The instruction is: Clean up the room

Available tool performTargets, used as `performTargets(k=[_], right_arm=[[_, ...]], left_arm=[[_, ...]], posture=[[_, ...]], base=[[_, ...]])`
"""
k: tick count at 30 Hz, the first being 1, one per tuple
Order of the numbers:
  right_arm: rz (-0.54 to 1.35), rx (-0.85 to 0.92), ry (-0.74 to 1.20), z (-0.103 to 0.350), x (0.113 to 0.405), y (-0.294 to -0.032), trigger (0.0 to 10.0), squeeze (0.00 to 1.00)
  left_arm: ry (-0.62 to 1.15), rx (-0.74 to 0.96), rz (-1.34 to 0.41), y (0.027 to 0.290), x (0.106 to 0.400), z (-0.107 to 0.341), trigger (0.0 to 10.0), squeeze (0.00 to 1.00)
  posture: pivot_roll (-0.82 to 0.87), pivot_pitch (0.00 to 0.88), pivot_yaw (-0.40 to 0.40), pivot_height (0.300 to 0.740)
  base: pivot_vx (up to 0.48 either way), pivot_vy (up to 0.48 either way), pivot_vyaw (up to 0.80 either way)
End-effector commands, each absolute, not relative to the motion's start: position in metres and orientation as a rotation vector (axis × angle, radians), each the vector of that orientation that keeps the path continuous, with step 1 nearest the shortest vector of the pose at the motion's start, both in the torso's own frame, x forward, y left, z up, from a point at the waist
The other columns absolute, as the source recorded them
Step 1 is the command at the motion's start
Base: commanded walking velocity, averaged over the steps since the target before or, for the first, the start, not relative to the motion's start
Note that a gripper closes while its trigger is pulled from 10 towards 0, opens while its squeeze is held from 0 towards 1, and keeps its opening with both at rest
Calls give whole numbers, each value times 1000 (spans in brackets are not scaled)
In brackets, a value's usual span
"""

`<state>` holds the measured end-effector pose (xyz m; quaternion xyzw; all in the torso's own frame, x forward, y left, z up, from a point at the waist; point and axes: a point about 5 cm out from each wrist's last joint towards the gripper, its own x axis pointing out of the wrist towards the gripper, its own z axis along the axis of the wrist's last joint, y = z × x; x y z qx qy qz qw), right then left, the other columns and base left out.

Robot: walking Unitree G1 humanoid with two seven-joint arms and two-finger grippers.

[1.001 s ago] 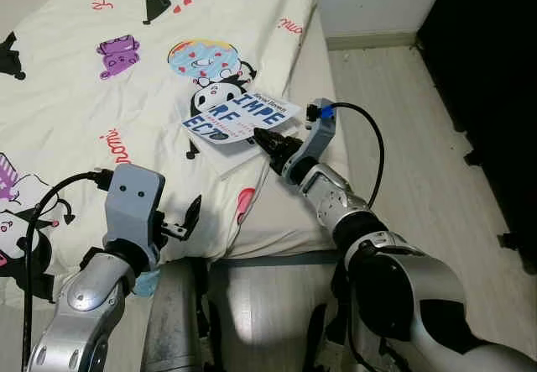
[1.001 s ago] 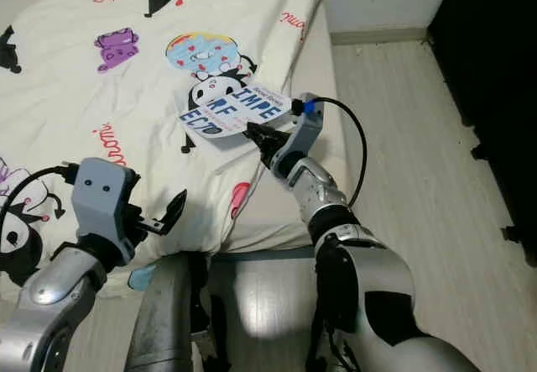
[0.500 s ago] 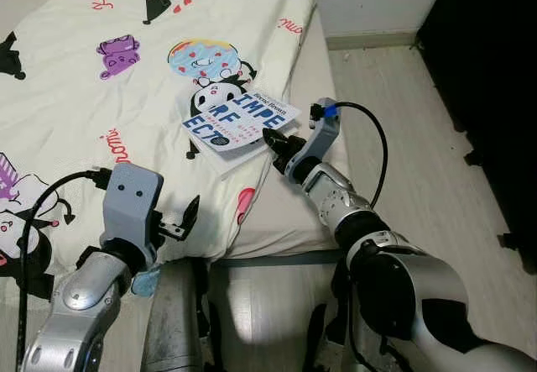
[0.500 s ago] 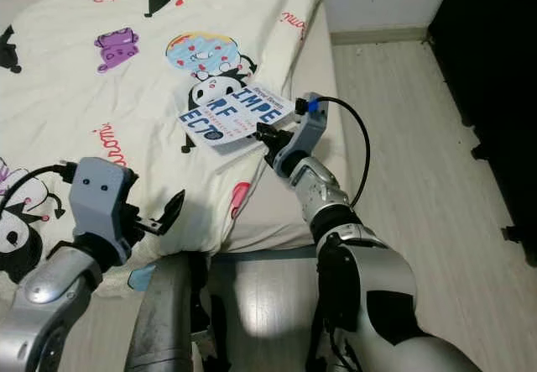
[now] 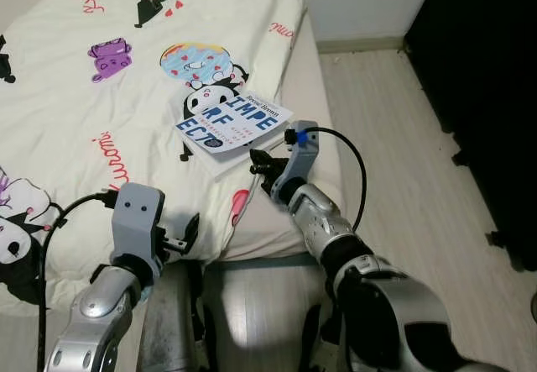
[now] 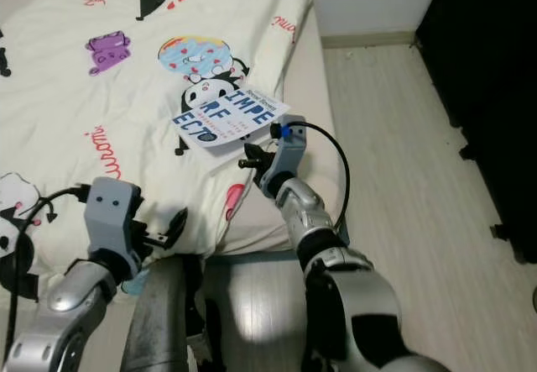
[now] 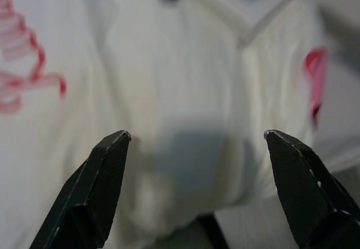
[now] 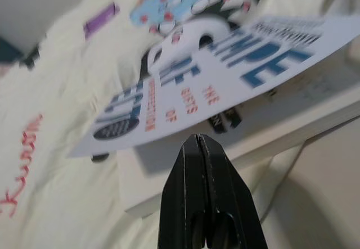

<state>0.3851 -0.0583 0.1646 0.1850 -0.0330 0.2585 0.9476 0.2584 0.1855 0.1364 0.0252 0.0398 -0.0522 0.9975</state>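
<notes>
A white book (image 5: 231,124) with blue letters lies on the bed's cartoon-print blanket (image 5: 101,112), near the blanket's right edge. My right gripper (image 5: 257,168) is shut with nothing in it, just off the book's near corner and pointing at it. In the right wrist view the shut fingertips (image 8: 199,142) sit below the book's cover (image 8: 225,75), which stands slightly raised over the pages. My left gripper (image 5: 189,231) is open at the bed's front edge, over the hanging blanket. In the left wrist view its fingers (image 7: 107,164) stand wide apart before the blanket.
The bare mattress (image 5: 315,95) shows to the right of the blanket. Light wood floor (image 5: 394,162) runs along the bed's right side. A dark piece of furniture (image 5: 478,78) stands at the far right, and a white wall with a baseboard (image 5: 361,44) at the back.
My right gripper has drawn back from the book's edge toward me, and the book still lies on the blanket. The camera has shifted a little. The left arm has dropped slightly.
</notes>
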Motion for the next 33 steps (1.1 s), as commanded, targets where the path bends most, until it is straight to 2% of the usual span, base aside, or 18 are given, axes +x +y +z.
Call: performTargets(k=[1, 2, 5, 12, 16, 25, 33], right_arm=[[511, 381, -78, 157, 380, -60, 10000, 0], [511, 381, -78, 157, 380, -60, 10000, 0], [391, 300, -117, 138, 366, -80, 10000, 0], [279, 215, -105, 112, 347, -107, 10000, 0], [232, 215, -69, 93, 334, -125, 10000, 0], [213, 211, -45, 88, 327, -128, 10000, 0], [198, 222, -29, 85, 321, -130, 10000, 0]], left_arm=[[112, 31, -80, 190, 254, 126, 10000, 0], [112, 31, -80, 190, 254, 126, 10000, 0], [166, 30, 18, 202, 257, 106, 10000, 0], [163, 42, 54, 200, 263, 93, 10000, 0], [131, 63, 25, 190, 276, 92, 10000, 0], [131, 71, -4, 185, 280, 91, 10000, 0], [106, 84, -24, 181, 284, 86, 10000, 0]], posture=[[82, 302, 2, 533], [82, 302, 2, 533], [43, 214, 15, 533], [15, 175, 23, 533], [9, 150, 28, 558], [7, 142, 25, 578], [8, 135, 23, 618]], base=[[0, 0, 0], [0, 0, 0], [0, 0, 0], [0, 0, 0], [0, 0, 0], [0, 0, 0], [0, 0, 0]])
